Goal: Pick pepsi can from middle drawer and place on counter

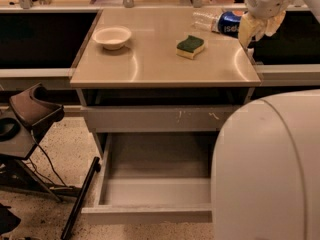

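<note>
Gripper (251,31) over back-R corner of counter (150,59), jaws pinching pepsi can (230,23) end, next to clear bottle (204,19).

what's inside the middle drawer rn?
Only bare grey floor shows in the middle drawer; the robot's body covers its right part. The gripper is above the counter, at its right edge, beside the pepsi can.

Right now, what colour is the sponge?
Sponge: green top, yellow base, camera view. The gripper is at the right edge of the counter.
</note>
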{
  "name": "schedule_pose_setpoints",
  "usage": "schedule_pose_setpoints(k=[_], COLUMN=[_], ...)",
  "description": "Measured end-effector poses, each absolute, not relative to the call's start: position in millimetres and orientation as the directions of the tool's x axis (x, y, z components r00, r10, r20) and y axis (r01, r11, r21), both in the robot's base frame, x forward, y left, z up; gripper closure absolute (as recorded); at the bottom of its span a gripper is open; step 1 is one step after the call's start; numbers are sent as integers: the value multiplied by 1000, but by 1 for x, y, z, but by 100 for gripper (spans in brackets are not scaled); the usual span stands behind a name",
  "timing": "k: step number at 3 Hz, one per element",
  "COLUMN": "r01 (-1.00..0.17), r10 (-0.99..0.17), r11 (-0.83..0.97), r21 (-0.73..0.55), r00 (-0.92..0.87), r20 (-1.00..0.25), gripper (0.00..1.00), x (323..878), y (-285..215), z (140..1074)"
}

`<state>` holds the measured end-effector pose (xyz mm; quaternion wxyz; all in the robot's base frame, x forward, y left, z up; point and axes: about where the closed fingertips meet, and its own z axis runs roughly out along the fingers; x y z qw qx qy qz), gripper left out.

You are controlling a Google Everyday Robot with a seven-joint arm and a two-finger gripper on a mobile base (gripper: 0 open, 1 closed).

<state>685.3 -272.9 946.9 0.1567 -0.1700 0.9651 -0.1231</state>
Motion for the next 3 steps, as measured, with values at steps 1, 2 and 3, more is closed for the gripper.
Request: schedule_pose_setpoints(k=[1,2,3], r01=[-281,-299,-299], r10=[-339,-339,-339], r11=[934,939,939], r21=[-223,-171,-171], r00=[-893,-888,-888], r20=[-295,-311,-311], gripper=[100,100,100], x=[708,726,727], y=[-284,-283,-283], z=[929,910,910])
